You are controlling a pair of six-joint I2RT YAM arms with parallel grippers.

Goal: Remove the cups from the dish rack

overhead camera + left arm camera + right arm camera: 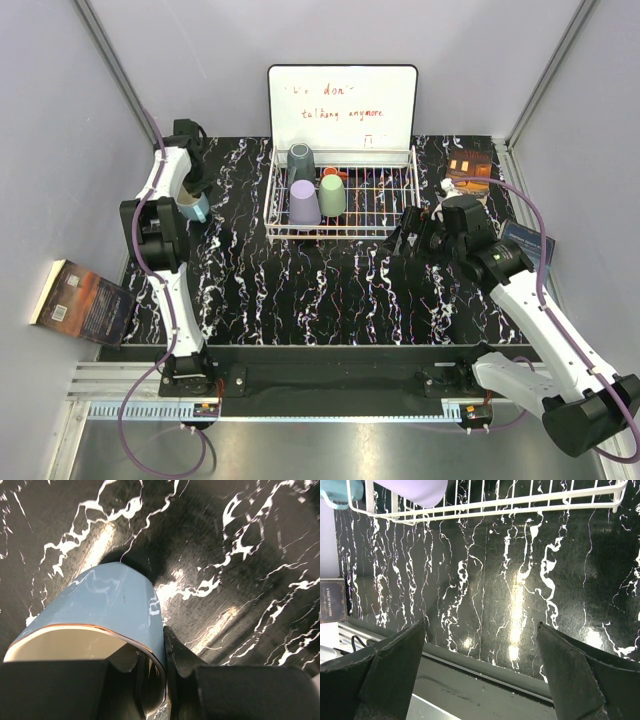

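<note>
Left gripper (157, 660) clamps the blue mug (100, 600) left of the rack (340, 237); right gripper (480, 645), spread wide, right of it; whiteboard (342, 100) behind.

The desk (300, 290) is black with white marble veining. The dish rack (345, 236) is white wire. Inside the rack are 4 cups: the dark grey cup (301, 163), the lilac cup (304, 202), the pale green cup (332, 195) and the orange cup (333, 174). Left of the rack, the light blue mug (100, 605) is glossy, with a cream inside and a thin copper rim line. Behind the rack, the whiteboard (342, 105) is white with red writing. The left pincer (152, 650) and the right pincer (480, 627) are black.
</note>
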